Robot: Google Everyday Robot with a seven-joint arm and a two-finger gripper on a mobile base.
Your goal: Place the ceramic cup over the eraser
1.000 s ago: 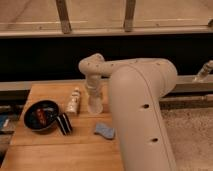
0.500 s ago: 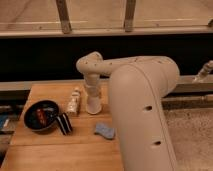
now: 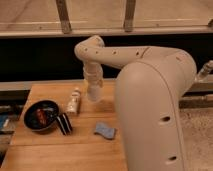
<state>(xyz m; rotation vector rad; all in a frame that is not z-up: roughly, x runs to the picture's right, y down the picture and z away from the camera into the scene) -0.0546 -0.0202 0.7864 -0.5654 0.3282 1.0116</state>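
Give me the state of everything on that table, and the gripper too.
cup: upright above the table, gripped at its top
gripper: shut on the cup
pan: upright, something red inside
eraser: uncovered, beside the pan
tube: lying down
pad: lying flat

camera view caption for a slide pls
claw closed on ceramic cup beside the tube, striped eraser beside the black pan on wooden table
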